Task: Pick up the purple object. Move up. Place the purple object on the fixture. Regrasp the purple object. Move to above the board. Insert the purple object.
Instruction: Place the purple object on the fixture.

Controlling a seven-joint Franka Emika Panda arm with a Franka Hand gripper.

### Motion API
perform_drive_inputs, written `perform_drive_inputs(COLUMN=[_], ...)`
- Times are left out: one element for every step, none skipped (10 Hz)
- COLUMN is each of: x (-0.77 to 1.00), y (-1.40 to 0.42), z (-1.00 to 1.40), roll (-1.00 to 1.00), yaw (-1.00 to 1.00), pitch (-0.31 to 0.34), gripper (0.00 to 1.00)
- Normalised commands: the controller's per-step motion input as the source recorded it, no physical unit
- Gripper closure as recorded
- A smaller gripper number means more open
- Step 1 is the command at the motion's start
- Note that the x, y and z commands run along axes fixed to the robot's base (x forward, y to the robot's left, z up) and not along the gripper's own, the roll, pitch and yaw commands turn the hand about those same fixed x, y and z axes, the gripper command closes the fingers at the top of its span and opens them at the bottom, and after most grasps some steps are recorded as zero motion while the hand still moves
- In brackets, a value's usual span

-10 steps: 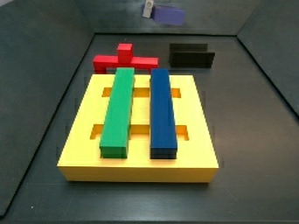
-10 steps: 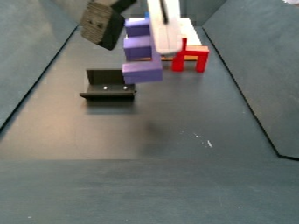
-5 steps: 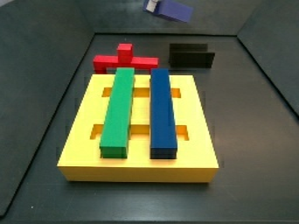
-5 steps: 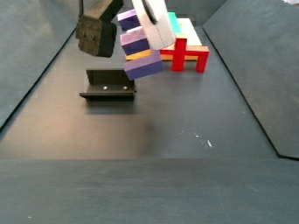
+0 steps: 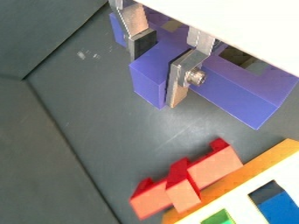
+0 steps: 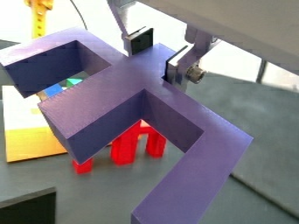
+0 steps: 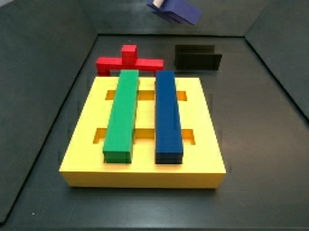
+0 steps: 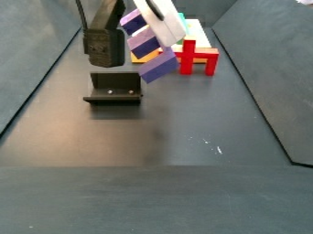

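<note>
- While your gripper (image 8: 149, 27) hangs high over the far end of the tabletop (image 8: 184, 174), it's tilted over, with the dark wrist block (image 8: 101, 41) leaning to one side in a side view.
- Your fingers (image 5: 181, 74) are clenched on the purple object (image 5: 211, 87); in both wrist views the silver plates with their dark pads sit pressed on either side of one of its arms.
- The purple object (image 8: 149, 47) is fully off the floor and tilted, hanging in the air above and just beside the fixture (image 8: 113, 90), not touching it. In a side view only a corner of it (image 7: 179, 10) pokes in at the upper edge of the frame, so you can't read the grip from there.
- In a wrist view you get the whole cross shape (image 6: 128, 105) spreading wide in front of the camera, hiding a lot of what's below.
- The fixture (image 7: 200, 58) stands by itself on the floor, next to the red cross-shaped block (image 7: 128, 62) but apart from it.
- The red block (image 8: 199, 58) stands right at the far edge of the board (image 7: 145, 171).
- The board carries the green bar (image 7: 121, 117) and the blue bar (image 7: 169, 117) side by side, with a yellow strip showing between them.
- You've got open dark floor on both sides of the board, and a big bare stretch in front of the fixture; the side walls (image 8: 37, 82) slope in close past that.
</note>
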Motion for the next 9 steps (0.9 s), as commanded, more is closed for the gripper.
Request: perform_drive_inputs(x=[0.34, 0.39, 0.39, 0.19, 0.29, 0.21, 0.19, 0.58, 0.48], y=[-0.06, -0.04, -0.02, -0.07, -0.07, -0.02, -0.03, -0.02, -0.07], z=[0.02, 0.06, 0.14, 0.09, 0.08, 0.0, 0.0, 0.0, -0.09], roll=[-0.16, -0.12, -0.05, -0.07, 0.0, 0.05, 0.05, 0.05, 0.0], yaw=[0.49, 0.44, 0.45, 0.61, 0.63, 0.7, 0.72, 0.49, 0.6], pitch=[0.709, 0.726, 0.717, 0.617, 0.503, 0.46, 0.434, 0.52, 0.429], gripper=[1.0, 1.0, 1.0, 1.0, 1.0, 1.0, 1.0, 1.0, 1.0])
